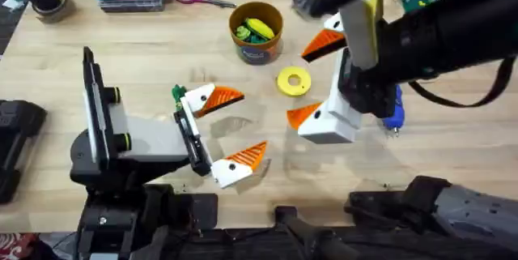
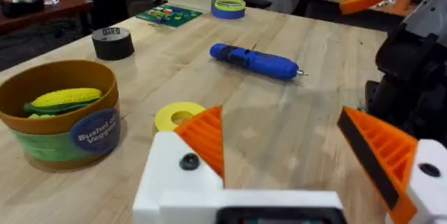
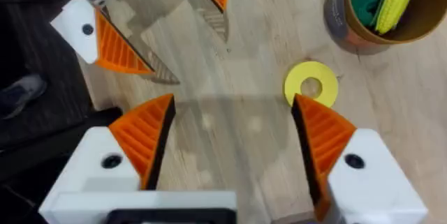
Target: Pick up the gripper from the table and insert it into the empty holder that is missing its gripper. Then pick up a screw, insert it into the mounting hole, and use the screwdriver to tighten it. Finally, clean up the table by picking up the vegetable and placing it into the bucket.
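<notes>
The bucket (image 1: pixel 256 33), a corn cob inside, stands far on the table (image 1: pixel 146 57) by the yellow disc (image 1: pixel 293 81), the blue screwdriver (image 1: pixel 393 106) under the raised right gripper (image 1: pixel 312 82), which gapes empty, as does the low left gripper (image 1: pixel 235 129).

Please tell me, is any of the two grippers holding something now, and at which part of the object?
Nothing is held. The left gripper and the right gripper both stand open above the table, with only bare wood between their orange pads.
</notes>
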